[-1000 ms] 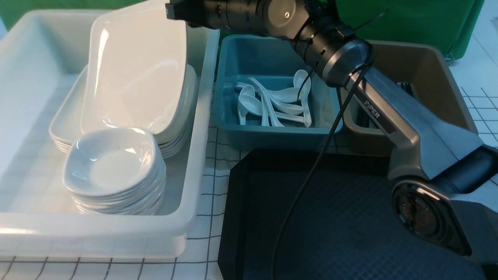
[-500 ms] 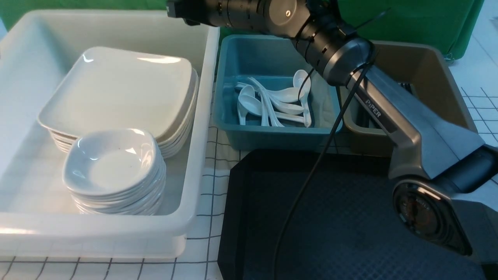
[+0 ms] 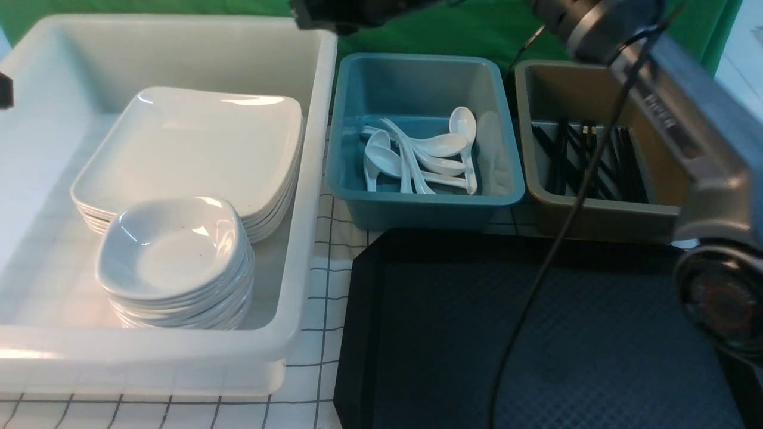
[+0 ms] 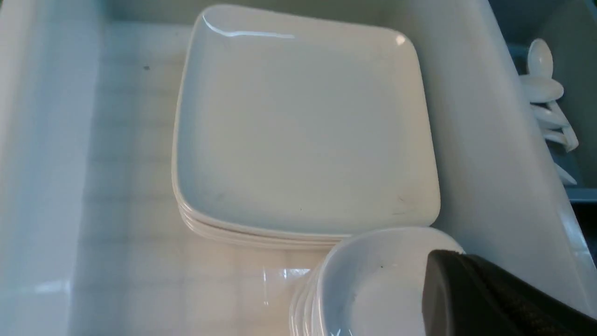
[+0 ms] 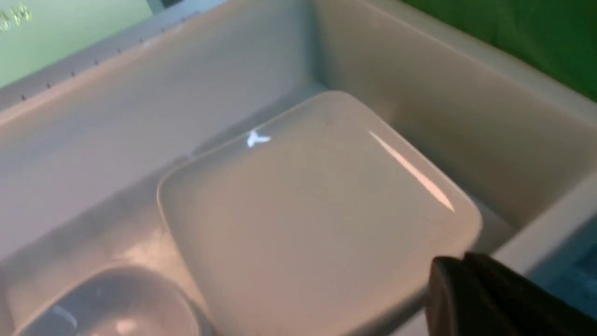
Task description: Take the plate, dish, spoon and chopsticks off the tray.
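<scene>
Your front camera sits between the 2 arms, looking forward and down: white bin (image 3: 310, 179) at 10 o'clock, blue bin (image 3: 357, 202) at 12, brown bin (image 3: 596, 217) at 1, tray (image 3: 477, 333) closest. Your left wrist camera hangs close above the white bin (image 4: 489, 140), facing down. Your right wrist camera views it obliquely from nearby. All 3 views share the plate (image 3: 197, 143) (image 4: 303, 126) (image 5: 308, 214) stack.

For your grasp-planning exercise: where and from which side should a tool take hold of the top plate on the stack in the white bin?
Probably the far right corner of the plate, from above: it lies flat, its thin raised rim overhangs the stack, and the dishes crowd the front.
</scene>
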